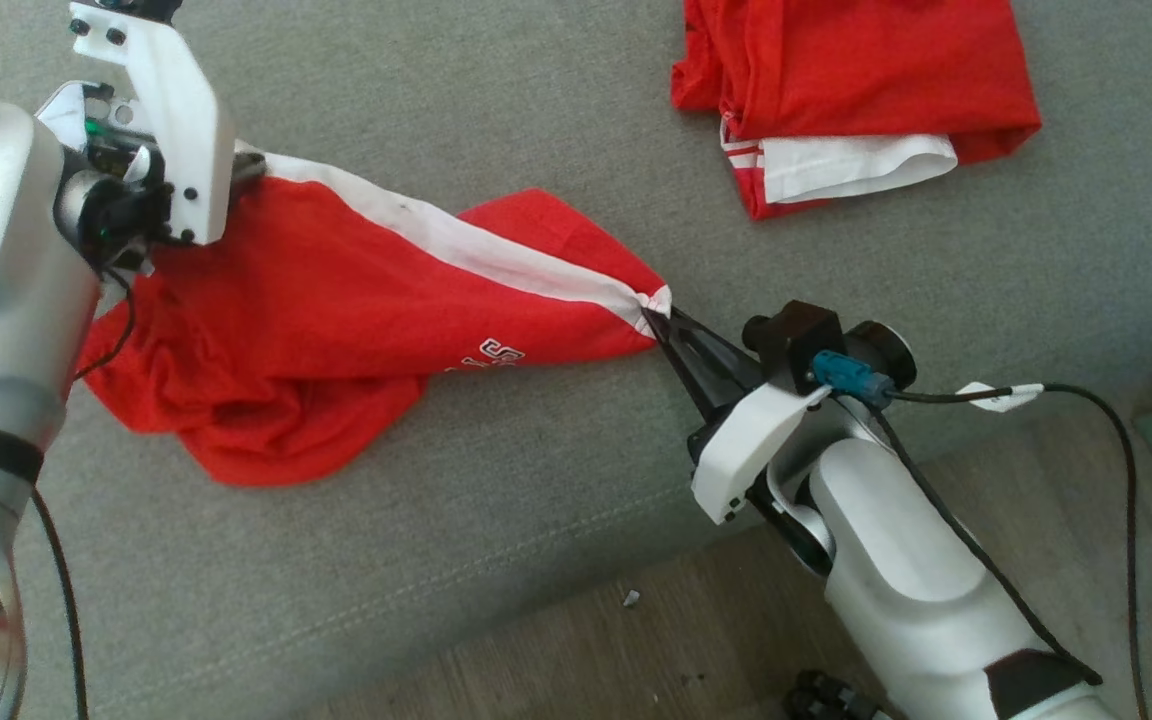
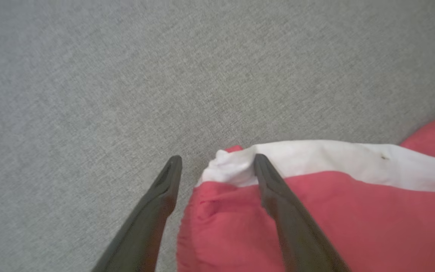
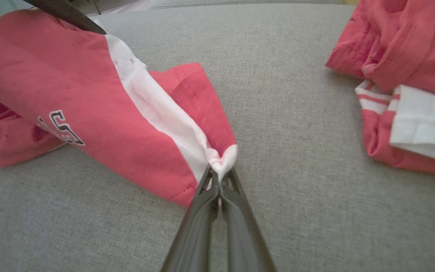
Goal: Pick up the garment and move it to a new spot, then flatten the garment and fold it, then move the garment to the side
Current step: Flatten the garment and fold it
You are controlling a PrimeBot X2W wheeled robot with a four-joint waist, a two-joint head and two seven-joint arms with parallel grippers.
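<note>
- Head view first: I see the garment (image 1: 336, 300), a red piece with a white band and dark-edged lettering. It lies on the grey cushion (image 1: 536, 520) and is stretched between my two arms at the left and centre of that view.
- My right gripper (image 3: 220, 175) has its fingers pressed together on the garment's corner, right where the white band ends. The cloth bunches into a small white fold just past the tips.
- From that pinch the white band runs in a straight line up toward my left arm, with red cloth on both sides of it.
- My left gripper (image 2: 217, 158) has its fingers standing wide apart, not closed on the cloth. The other end of the white band sits between the tips. One finger lies over the red and white cloth, the other over bare cushion just beside the garment's edge.
- Below the band, the rest of the garment sags in loose, rumpled folds on the cushion, near my left forearm.
- Well apart from it, at the top right of the head view, a pile of folded red and white clothing (image 1: 856, 100) rests on the same cushion.
- At the bottom right, past the cushion's edge, I see wooden floor (image 1: 576, 650) under my right arm. A black cable (image 1: 1096, 400) trails from that wrist.
</note>
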